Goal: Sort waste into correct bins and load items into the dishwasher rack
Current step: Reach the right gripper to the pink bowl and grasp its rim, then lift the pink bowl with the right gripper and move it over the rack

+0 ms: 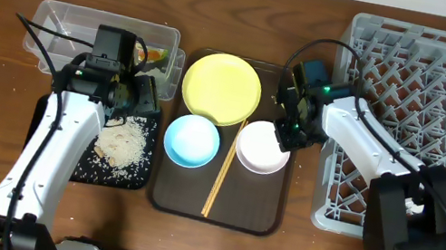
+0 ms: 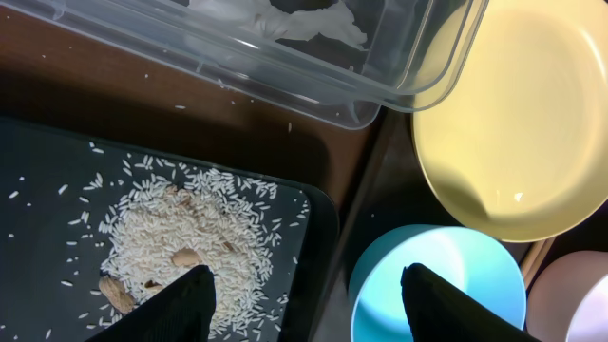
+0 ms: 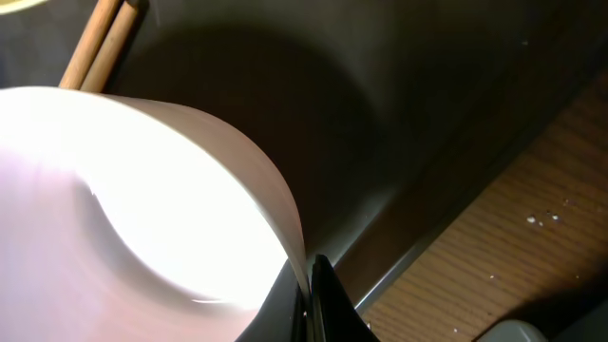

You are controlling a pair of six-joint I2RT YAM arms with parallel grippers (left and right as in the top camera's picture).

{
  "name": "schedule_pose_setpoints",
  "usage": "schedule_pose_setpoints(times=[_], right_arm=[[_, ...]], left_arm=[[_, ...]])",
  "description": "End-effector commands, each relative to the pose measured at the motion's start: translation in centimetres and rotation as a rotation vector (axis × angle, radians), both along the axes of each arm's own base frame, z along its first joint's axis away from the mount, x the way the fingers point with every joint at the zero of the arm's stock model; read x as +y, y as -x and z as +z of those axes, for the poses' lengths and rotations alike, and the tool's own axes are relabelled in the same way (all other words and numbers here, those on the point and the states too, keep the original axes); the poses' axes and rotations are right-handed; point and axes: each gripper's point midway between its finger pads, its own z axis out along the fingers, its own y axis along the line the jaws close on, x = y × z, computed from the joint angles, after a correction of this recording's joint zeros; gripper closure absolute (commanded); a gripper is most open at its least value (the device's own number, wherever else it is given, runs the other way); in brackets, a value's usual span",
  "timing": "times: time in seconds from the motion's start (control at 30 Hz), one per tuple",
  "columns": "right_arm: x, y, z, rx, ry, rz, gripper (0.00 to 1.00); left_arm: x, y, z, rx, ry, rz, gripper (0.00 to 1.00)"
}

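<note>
Waste side looks finished — rice grains (image 1: 126,140) heaped in the black tray (image 1: 95,171), white crumpled scrap (image 2: 304,19) and a coloured snack wrapper (image 1: 155,56) inside the clear tub (image 1: 56,27). A few stray grains lie on the bench (image 2: 142,104) between tub and tray.

Loading not begun, by the look of it: dishwasher rack (image 1: 429,106) shows no dish in it. Brown serving tray (image 1: 182,199) carries the yellow plate (image 1: 221,88) at 12 o'clock, light blue bowl (image 1: 192,140) at 8, white bowl (image 1: 263,149) at 4, chopsticks (image 1: 222,169) slanted between the two bowls. Small cup not made out in any view.

Right gripper (image 3: 309,285) — fingers pinched together on the white bowl's thin rim, the wall caught between them. Overhead puts the bite at about 1 o'clock on the bowl, the side nearest the rack. Bowl sits on the serving tray, not lifted as far as I can tell. Judged the first dish in hand; plate, blue bowl and chopsticks left.

Left gripper (image 2: 309,309) has its fingers spread wide with nothing between them, one tip over the rice, the other short of the blue bowl.
</note>
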Motion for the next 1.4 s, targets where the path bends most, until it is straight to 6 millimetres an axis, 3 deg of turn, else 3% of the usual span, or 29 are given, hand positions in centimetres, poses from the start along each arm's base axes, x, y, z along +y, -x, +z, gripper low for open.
schedule_pose_setpoints(times=[0.0,0.13,0.27,0.47,0.6,0.77,0.9,1.0,1.17,1.37], right_arm=[[0.0,-0.7,1.3,-0.019,0.002,-0.009,1.00],[-0.8,-3.9,5.8,-0.126,0.009,-0.045,0.99],[-3.2,-8.2,11.4,-0.322,0.069,-0.113,0.99],[-10.6,-14.6,19.2,-0.688,0.346,-0.325,0.99],[-15.3,-16.7,22.7,-0.863,0.527,-0.490,0.99],[-19.8,-17.9,25.9,-1.013,0.669,-0.684,0.99],[-22.3,-18.8,26.3,-1.071,0.733,-0.790,0.99],[-23.9,-19.4,25.4,-1.077,0.780,-0.839,0.99],[-26.1,-20.4,22.4,-1.034,0.848,-0.852,0.99],[-26.4,-21.6,18.3,-0.982,0.878,-0.827,0.99]], left_arm=[[0.2,-0.1,0.4,-0.012,-0.013,0.000,0.34],[0.2,-0.1,0.4,-0.012,-0.013,0.000,0.34],[0.2,-0.1,0.4,-0.011,-0.013,0.000,0.34],[0.2,-0.1,0.3,-0.009,-0.013,0.000,0.34],[0.2,-0.1,0.3,-0.009,-0.013,0.000,0.34],[0.2,-0.1,0.3,-0.009,-0.013,0.000,0.34],[0.2,-0.1,0.3,-0.009,-0.013,0.000,0.34],[0.2,-0.1,0.3,-0.009,-0.013,0.000,0.34],[0.2,-0.1,0.3,-0.009,-0.013,0.000,0.34],[0.2,-0.1,0.3,-0.009,-0.012,0.000,0.34]])
